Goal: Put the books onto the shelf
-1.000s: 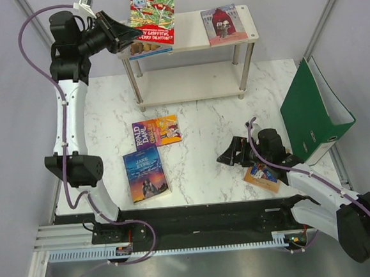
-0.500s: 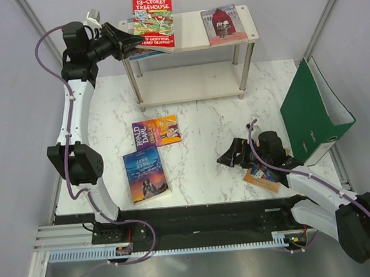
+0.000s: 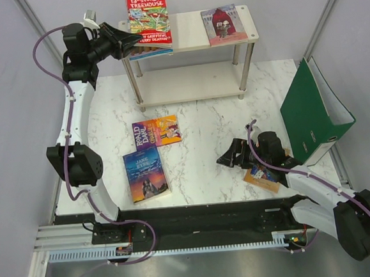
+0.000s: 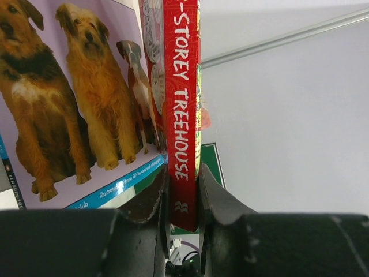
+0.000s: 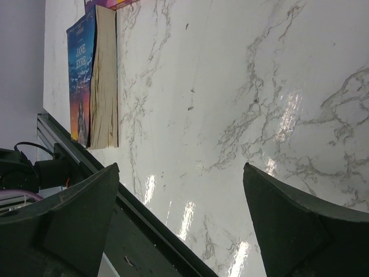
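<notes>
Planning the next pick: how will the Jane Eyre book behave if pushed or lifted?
Jane Eyre lies flat on the glossy marble table, so a push would probably slide it rather than tip it. Its page block looks thick in the right wrist view, so it likely stays fairly stiff when gripped by an edge.

**Red Steals the Show on Marble**

Treehouse (image 3: pixel 149 19) blazes red with white lettering over a busy green-and-yellow picture. Right beside it, the dog book (image 4: pixel 69 98) shows three shaggy tan-and-brown dogs on lilac, with a blue strip along one edge. The shelf (image 3: pixel 189 34) is cream on silver legs. Down on the table (image 3: pixel 202 111), white marble runs with grey veins. Jane Eyre (image 3: pixel 146 173) is dark blue warming to orange, Roald Dahl (image 3: pixel 156 132) splits purple and yellow, and the binder (image 3: pixel 311 112) sits deep green. Purple cables (image 3: pixel 35 55) trail along white-and-black arms (image 3: pixel 73 112).
</notes>
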Robot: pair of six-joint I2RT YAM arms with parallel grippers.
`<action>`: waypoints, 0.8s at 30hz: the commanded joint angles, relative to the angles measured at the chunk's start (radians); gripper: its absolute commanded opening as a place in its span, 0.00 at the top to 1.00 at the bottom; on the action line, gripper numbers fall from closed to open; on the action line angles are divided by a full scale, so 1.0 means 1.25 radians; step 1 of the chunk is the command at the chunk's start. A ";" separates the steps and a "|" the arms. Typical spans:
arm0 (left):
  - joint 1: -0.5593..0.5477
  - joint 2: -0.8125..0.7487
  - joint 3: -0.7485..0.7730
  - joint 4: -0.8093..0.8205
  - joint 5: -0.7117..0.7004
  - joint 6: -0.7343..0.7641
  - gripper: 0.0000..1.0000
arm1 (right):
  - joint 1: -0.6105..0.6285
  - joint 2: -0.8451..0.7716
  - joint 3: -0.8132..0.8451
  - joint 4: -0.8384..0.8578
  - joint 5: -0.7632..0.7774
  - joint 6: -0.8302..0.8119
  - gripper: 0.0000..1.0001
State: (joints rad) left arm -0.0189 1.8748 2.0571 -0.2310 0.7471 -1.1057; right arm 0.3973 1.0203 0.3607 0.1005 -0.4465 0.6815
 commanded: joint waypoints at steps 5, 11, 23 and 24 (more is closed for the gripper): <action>0.005 0.006 0.061 -0.012 0.008 -0.006 0.93 | 0.004 0.000 -0.006 0.035 -0.010 0.003 0.05; 0.008 0.029 0.090 -0.034 0.013 -0.019 0.89 | 0.004 0.000 -0.008 0.035 -0.010 0.003 0.05; 0.047 0.029 0.121 -0.100 0.010 -0.015 0.66 | 0.004 0.004 -0.008 0.036 -0.010 0.003 0.04; 0.052 0.038 0.132 -0.107 0.013 -0.017 0.65 | 0.004 0.002 -0.009 0.036 -0.010 0.005 0.04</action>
State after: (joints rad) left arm 0.0170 1.9221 2.1426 -0.3683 0.7399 -1.1099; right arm 0.3973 1.0218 0.3538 0.1059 -0.4465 0.6846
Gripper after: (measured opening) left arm 0.334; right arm 0.959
